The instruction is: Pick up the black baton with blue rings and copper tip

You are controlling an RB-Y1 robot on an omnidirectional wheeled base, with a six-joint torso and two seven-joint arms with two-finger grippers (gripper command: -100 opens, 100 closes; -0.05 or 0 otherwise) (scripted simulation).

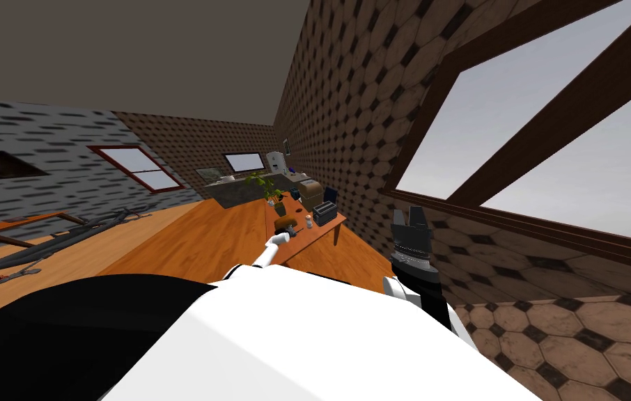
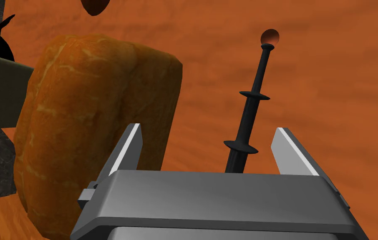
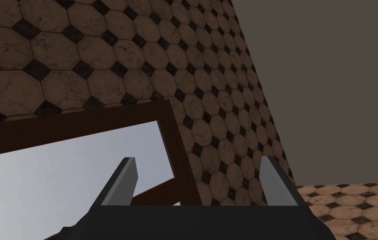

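**A:** What does the left hand's camera show us?

**B:** Our left tool (image 2: pixel 207 127), two thin light grey blades on a dark box. The blades stand wide apart and grip nothing. Between them runs a slim black baton (image 2: pixel 248 116) with two flared ring collars (dark, like the shaft) and a round copper-coloured tip at its far end.

**A:** Where does the baton lie?

**B:** On the orange-brown wooden surface (image 2: pixel 330 75), pointing away from the tool. Its near end passes out of sight behind the tool's body. It sits closer to one blade than the other and touches neither.

**A:** What else is close by?

**B:** A large golden-brown loaf of bread (image 2: pixel 92 116), just beside the other blade and apart from the baton. We cannot tell whether that blade touches the loaf.

**A:** And from the head camera?

**B:** Our left arm reaches forward to that surface. A dark boxy toaster (image 1: pixel 324 211) and a green potted plant (image 1: pixel 269 188) stand farther along it.

**A:** The right arm?

**B:** Our right tool (image 1: pixel 410 212) is raised at our right side and points upward, its blades apart.
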